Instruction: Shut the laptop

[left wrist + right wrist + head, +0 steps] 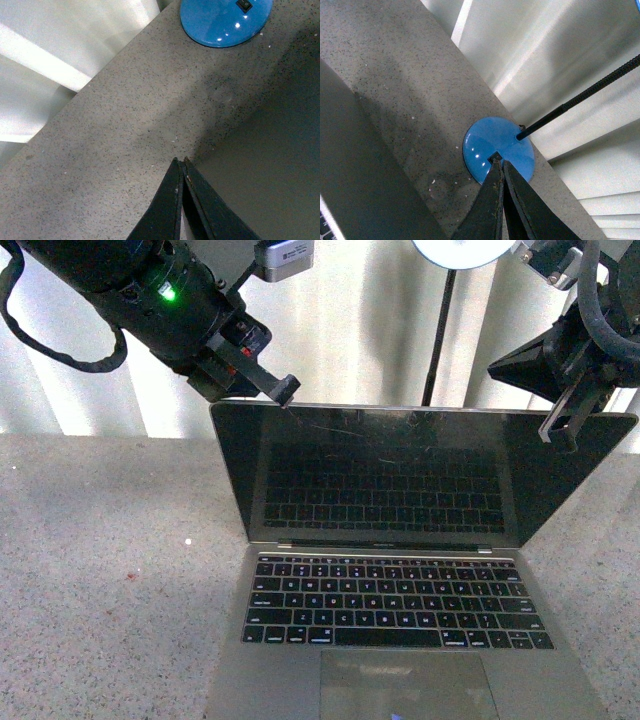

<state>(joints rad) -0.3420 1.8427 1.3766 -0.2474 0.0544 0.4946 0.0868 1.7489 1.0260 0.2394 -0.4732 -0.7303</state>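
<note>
The grey laptop stands open on the speckled table, its black scratched screen facing me and its keyboard and trackpad in front. My left gripper is shut and empty, its tip at the screen's top left corner, just behind the edge. In the left wrist view the shut left gripper points at the table beside the lid's dark back. My right gripper is shut and empty at the screen's top right corner. In the right wrist view the shut right gripper is over the lamp base.
A lamp with a round blue base and a thin black pole stands on the table behind the laptop; the base also shows in the left wrist view. A white ribbed wall runs behind the table. Bare speckled tabletop lies left of the laptop.
</note>
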